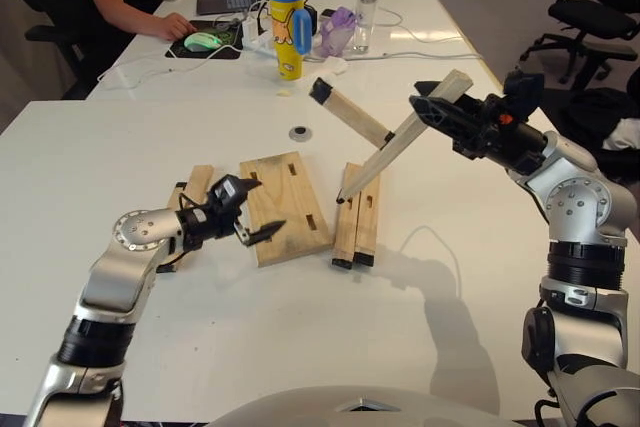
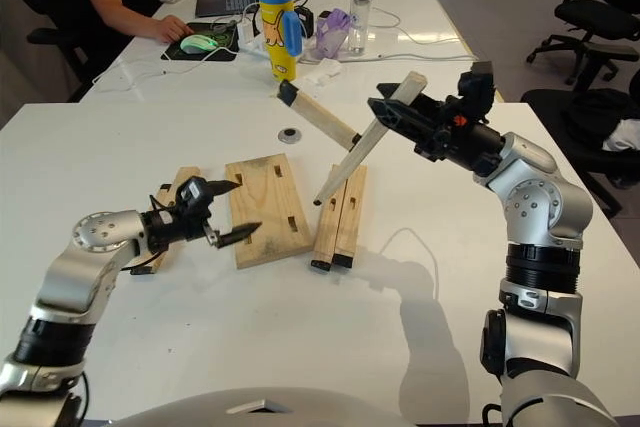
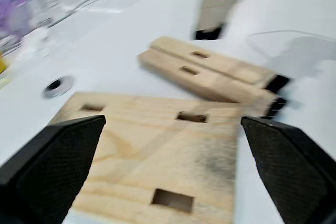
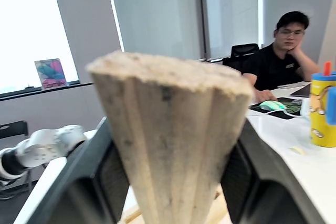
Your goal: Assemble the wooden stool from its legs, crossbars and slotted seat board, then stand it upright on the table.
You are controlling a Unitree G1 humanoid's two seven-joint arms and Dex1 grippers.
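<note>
Pale raw wood all round, two pieces joined so far. The right gripper (image 1: 432, 107) is clamped on one leg (image 1: 395, 152), held tilted in the air. Its black-capped lower end is just by the far end of two legs (image 1: 357, 215) lying side by side; can't tell if it touches them.

The seat board (image 1: 285, 207) lies flat on the white table (image 1: 200, 327). The left gripper (image 1: 262, 209) hovers low over its near-left part, jaws spread wide, holding nothing. Another bar hangs in the air, joined to the held leg, and short wooden pieces (image 1: 195, 185), probably crossbars, sit under the left arm.

Step, as I judge it: bringing the first leg to the board. Next move calls for lining the leg end up with a slot, left gripper steadying the board.

Board is a flat rectangle with visible grain, a grey smudge and small rectangular slots. Legs are square bars with black caps and side notches. Table is smooth.
</note>
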